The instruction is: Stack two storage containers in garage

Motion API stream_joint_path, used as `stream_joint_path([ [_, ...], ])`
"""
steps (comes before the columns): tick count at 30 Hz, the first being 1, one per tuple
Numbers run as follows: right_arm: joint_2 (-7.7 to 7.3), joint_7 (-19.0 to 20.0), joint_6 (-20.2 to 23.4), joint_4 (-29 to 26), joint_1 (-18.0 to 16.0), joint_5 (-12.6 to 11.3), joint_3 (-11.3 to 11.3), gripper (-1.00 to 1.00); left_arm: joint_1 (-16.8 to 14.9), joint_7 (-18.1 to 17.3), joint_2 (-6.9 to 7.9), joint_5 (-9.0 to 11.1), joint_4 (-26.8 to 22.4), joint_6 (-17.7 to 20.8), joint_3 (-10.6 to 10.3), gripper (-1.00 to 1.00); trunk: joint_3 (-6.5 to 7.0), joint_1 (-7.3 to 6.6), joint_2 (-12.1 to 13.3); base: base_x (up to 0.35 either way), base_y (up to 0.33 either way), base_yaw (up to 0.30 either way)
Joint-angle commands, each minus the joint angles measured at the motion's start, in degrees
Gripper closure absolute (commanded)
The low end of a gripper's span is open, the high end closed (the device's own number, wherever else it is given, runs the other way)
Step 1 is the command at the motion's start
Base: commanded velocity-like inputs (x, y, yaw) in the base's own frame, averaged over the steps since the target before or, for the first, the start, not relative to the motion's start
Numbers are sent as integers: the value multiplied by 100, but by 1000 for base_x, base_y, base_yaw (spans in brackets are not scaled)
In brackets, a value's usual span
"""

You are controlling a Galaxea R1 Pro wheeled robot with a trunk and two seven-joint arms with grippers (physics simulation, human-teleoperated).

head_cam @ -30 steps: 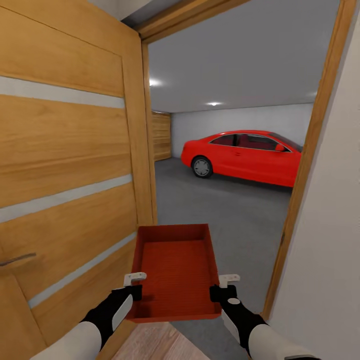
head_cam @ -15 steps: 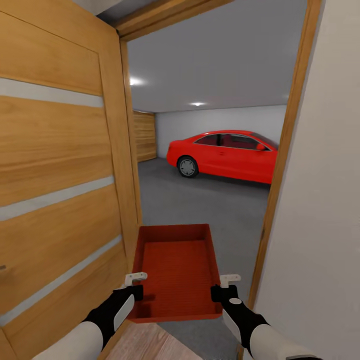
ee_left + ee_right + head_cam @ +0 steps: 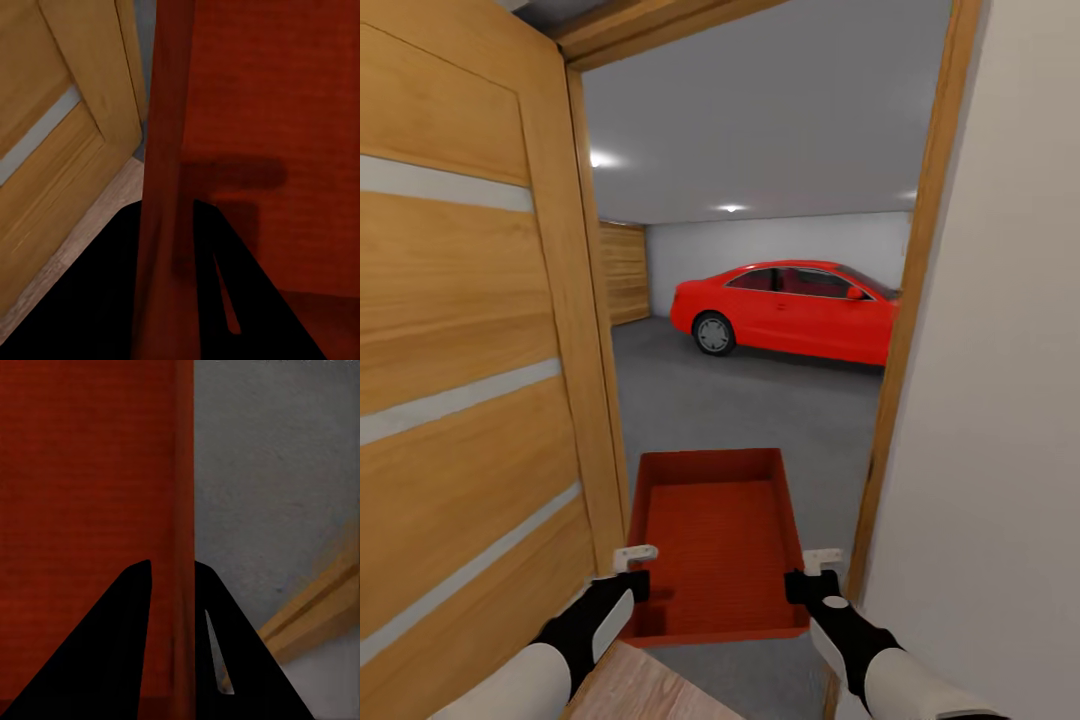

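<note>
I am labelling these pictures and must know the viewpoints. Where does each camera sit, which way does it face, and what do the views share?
Head view: from the robot's head, forward and down through the doorway into the garage; both forearms, left gripper and right gripper show.
Left wrist view: along the left jaws, clamped on the storage container wall, beside the door.
Right wrist view: along the right jaws on the opposite wall, over the grey floor.
All share the container.

Right end effector (image 3: 172,577) pinching container (image 3: 90,472) wall.
</note>
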Motion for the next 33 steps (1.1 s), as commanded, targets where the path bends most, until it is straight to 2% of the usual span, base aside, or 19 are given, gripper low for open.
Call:
stream_joint_path([
  [1, -54, -204, -19, 16, -2, 23, -89, 100, -7, 125, 335, -154, -25, -196, 386, 100, -9, 4, -7, 240, 214, -4],
  [11, -54, -211, -21, 16, -2, 23, -89, 100, -7, 125, 335, -154, -25, -196, 386, 100, -9, 4, -7, 244, 218, -43],
  [33, -53, -204, -19, 16, -2, 23, -89, 100, -7, 125, 335, -154, -25, -197, 378, 100, -9, 4, -7, 245, 219, -276],
])
